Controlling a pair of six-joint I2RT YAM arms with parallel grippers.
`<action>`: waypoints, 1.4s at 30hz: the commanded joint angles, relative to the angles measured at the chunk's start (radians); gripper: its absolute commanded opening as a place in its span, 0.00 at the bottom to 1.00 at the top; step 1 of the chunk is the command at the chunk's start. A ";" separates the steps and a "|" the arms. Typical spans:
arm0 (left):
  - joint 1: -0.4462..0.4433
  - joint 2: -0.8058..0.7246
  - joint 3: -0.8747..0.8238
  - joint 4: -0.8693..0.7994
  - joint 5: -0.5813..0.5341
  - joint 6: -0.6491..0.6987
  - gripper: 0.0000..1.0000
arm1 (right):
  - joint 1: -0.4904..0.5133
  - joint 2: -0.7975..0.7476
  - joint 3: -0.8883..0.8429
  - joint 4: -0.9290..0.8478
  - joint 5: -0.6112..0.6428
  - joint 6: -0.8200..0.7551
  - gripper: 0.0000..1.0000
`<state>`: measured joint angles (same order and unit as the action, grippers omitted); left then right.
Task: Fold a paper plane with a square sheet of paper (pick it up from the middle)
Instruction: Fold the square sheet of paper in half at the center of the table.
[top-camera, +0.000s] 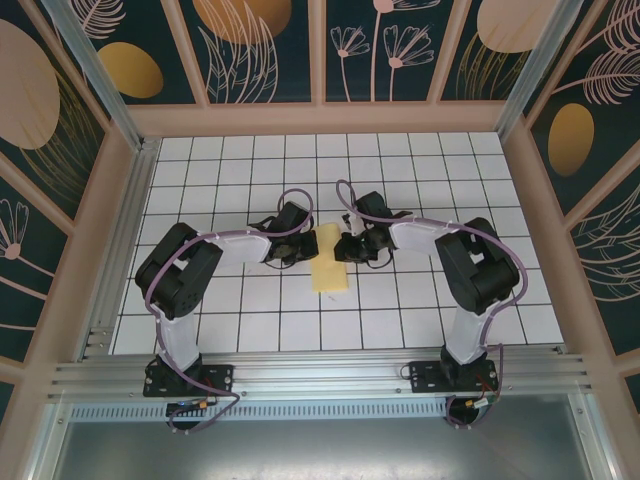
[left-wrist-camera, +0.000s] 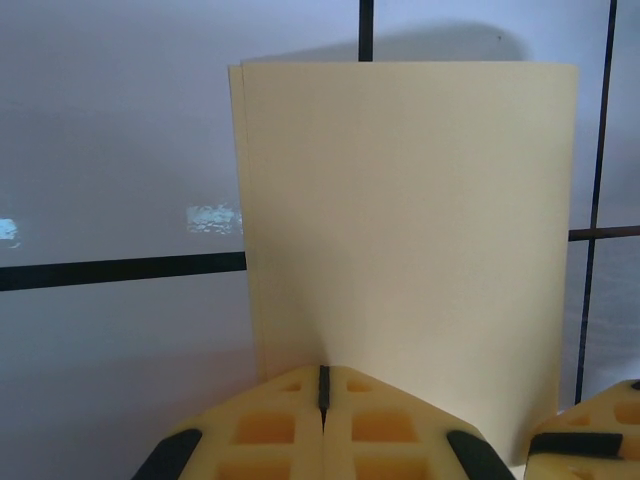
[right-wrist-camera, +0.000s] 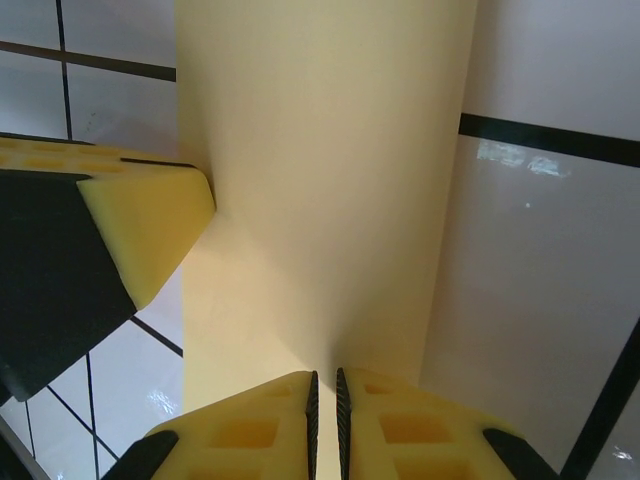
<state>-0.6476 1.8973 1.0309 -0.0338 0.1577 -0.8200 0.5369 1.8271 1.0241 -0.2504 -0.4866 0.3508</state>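
**A:** From above, where's the paper?
**B:** The sheet of paper is doubled over at the middle of the table, between both arms. I'd judge the first fold is in hand. Next, the crease needs pressing flat.
**A:** Left wrist view?
**B:** The left gripper is clamped tight on the sheet's near edge.
**A:** Right wrist?
**B:** The right gripper is over the sheet, not pinching it, with only a slit between its fingers.

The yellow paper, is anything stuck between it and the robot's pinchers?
No, nothing visible is in the way. The left gripper pinches the folded sheet of paper directly, and the right gripper is part open at its other side.
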 joint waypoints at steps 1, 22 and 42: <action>-0.001 0.052 -0.018 -0.110 -0.063 0.004 0.03 | 0.003 0.029 0.021 -0.005 0.010 0.004 0.16; -0.003 0.049 -0.023 -0.115 -0.087 -0.002 0.02 | 0.004 -0.111 -0.057 0.007 -0.080 0.040 0.15; -0.004 0.051 -0.035 -0.108 -0.094 -0.014 0.03 | 0.016 -0.111 -0.246 0.003 -0.077 0.030 0.16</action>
<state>-0.6548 1.8973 1.0309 -0.0341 0.1368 -0.8242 0.5560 1.7512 0.8406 -0.1555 -0.5552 0.3809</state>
